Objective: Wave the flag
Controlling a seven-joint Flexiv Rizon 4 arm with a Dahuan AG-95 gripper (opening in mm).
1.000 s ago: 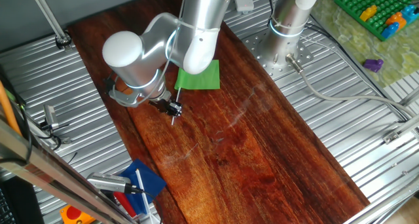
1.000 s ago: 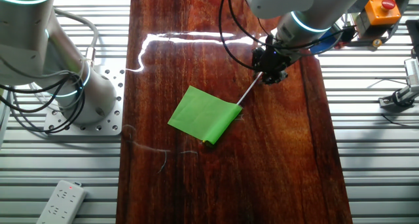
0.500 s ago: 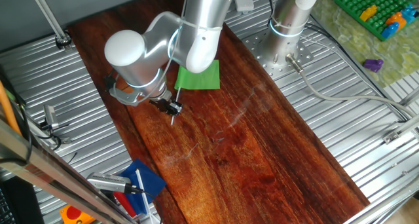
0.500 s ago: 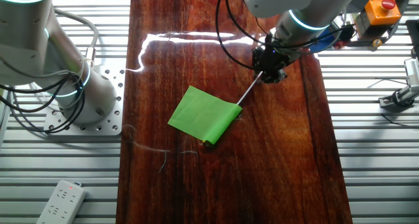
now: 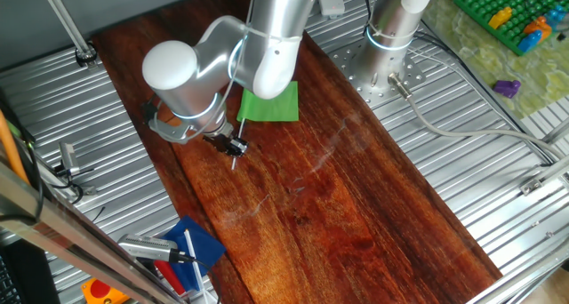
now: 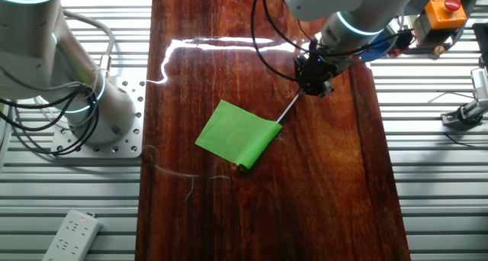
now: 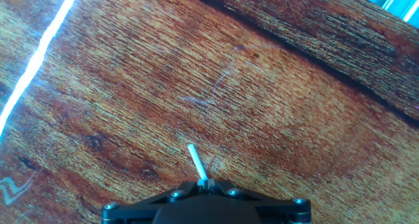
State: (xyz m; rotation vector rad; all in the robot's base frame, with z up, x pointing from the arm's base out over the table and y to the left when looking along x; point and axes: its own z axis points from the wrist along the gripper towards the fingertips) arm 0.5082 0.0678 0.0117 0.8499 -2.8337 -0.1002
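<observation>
Jaws clenched on the thin white stick of the flag (image 6: 242,133), whose green cloth lies flat on the desk (image 6: 335,185) beside them; light and floppy, it seems best gripped near the stick's end.

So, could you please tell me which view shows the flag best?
The other fixed view: the flag lies flat on the table, its whole green cloth and white stick visible up to the gripper. One fixed view has the arm covering part of the cloth. The hand view shows only the stick's end.
</observation>
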